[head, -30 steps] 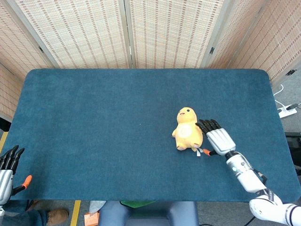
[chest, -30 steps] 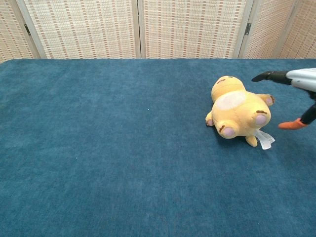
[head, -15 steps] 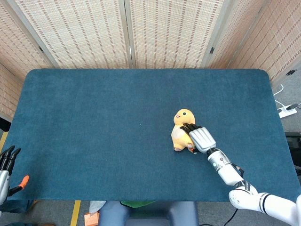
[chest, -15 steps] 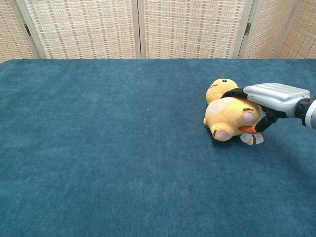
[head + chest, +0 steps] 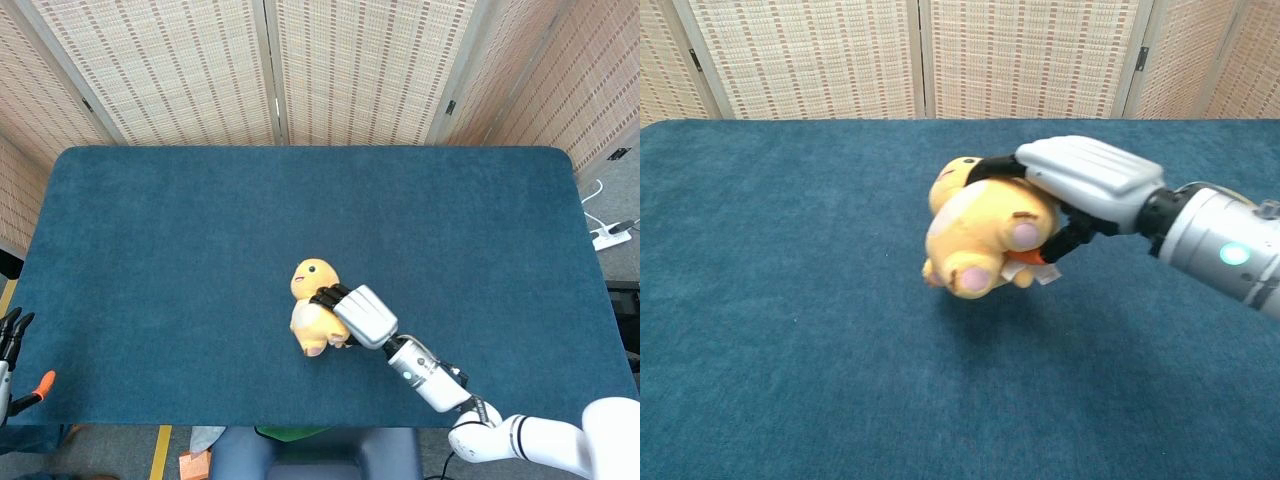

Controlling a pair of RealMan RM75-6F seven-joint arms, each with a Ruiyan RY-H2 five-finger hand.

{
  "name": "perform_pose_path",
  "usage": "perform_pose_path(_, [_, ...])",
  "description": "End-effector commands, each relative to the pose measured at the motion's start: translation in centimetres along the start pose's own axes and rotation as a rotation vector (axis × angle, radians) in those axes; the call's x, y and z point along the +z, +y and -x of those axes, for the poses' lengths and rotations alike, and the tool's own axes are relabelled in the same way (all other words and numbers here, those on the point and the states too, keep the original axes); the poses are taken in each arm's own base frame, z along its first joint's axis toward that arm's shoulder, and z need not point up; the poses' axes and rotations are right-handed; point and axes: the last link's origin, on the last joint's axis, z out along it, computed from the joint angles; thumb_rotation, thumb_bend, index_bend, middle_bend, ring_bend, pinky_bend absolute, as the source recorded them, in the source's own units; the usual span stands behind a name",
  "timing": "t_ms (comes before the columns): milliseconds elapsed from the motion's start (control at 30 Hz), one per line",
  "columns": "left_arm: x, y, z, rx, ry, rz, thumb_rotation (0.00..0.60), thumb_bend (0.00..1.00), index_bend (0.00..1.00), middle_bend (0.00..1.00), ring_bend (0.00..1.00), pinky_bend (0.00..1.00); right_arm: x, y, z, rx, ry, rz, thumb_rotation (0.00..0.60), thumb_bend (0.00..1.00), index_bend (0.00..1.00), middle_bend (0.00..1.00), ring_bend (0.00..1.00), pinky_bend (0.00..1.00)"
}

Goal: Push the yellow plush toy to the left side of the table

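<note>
The yellow plush toy (image 5: 311,302) is held tilted above the blue table (image 5: 170,230), near the middle. My right hand (image 5: 362,315) presses against the toy's right side, with its dark fingers laid over the top of the body. In the chest view the toy (image 5: 975,235) shows its pink-soled feet toward the camera, and the right hand (image 5: 1085,178) covers its upper right, the orange thumb tip against its side. My left hand (image 5: 10,352) hangs off the table's front left corner with fingers apart, holding nothing.
Woven folding screens (image 5: 270,70) stand behind the table's far edge. A white power strip (image 5: 610,237) lies on the floor past the right edge. The blue cloth stretches bare to the left of the toy.
My right hand has slid left across the table, first meeting the toy and then carrying it from right of centre to about the centre. The left hand has moved slightly left.
</note>
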Motion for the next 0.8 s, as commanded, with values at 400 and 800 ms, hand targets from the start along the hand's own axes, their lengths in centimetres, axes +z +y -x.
perform_pose_path(400, [-0.6, -0.5, -0.7, -0.029, 0.010, -0.004, 0.600, 0.33, 0.00, 0.00, 0.00, 0.14, 3.8, -5.1, 4.1, -0.099, -0.206, -0.046, 0.600, 0.31, 0.00, 0.06, 0.05, 0.20])
perform_pose_path(800, [-1.1, 0.5, -0.5, -0.029, 0.015, 0.051, 0.600, 0.33, 0.00, 0.00, 0.00, 0.15, -1.4, -3.8, -2.0, 0.136, -0.034, -0.057, 0.600, 0.08, 0.00, 0.00, 0.00, 0.00])
